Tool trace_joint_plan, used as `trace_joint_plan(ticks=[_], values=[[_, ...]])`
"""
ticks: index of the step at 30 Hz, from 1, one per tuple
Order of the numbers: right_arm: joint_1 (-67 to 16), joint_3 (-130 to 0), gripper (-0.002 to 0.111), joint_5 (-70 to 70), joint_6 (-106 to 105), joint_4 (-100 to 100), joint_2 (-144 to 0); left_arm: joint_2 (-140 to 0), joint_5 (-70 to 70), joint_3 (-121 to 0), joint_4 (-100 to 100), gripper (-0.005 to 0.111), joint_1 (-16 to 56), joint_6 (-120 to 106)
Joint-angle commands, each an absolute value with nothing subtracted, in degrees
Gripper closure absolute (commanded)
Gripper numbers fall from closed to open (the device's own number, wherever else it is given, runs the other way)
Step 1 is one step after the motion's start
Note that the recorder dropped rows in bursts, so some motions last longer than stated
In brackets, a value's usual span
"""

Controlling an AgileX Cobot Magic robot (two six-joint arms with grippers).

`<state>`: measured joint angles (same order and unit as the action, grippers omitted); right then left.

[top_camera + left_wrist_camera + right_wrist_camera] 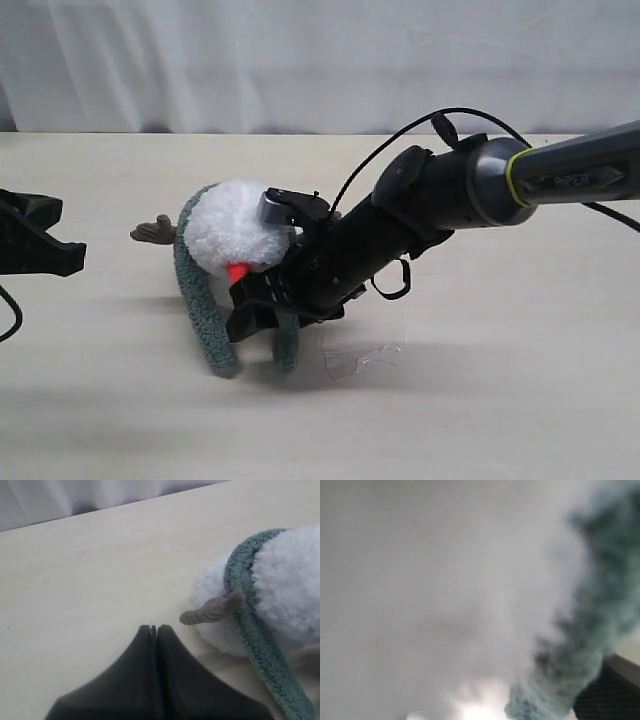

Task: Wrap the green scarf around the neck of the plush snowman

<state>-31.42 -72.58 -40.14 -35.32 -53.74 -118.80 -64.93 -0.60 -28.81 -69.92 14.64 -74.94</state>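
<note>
Left tool (154, 628) closed, right tool (258, 308) angled downward

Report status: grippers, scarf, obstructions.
Left gripper shut. Right gripper at green scarf end, jaws unclear. Scarf looped round neck of plush snowman. Clear plastic scrap nearby.

The snowman (235, 228) lies on the counter (480, 400) left of centre, the scarf (195, 300) looped behind its neck with both ends trailing forward, the right gripper (262, 305) touching its front right, a plastic piece (362, 352) just right of the ends, and the left gripper (40, 245) well apart at far left.
</note>
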Motion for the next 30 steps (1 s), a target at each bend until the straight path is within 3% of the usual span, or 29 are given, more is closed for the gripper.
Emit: trace_joint_plan(ticks=[1,25,30], values=[[-31.24,-72.31,0.029,-40.35,-27.67,-42.57,-118.17,-65.27,-0.34,-28.69,-70.1,0.107,14.64,-74.48],[-31.24,-72.31,0.029,-43.39,-26.09,-31.4,-106.07,-65.29,0.0,-28.69,-70.51,0.107,14.64,-74.48],[-31.24,-72.31,0.037,-43.26,-23.42,-25.14,-102.34,-66.81,-0.49,-28.69,-72.26,0.107,14.64,-74.48]])
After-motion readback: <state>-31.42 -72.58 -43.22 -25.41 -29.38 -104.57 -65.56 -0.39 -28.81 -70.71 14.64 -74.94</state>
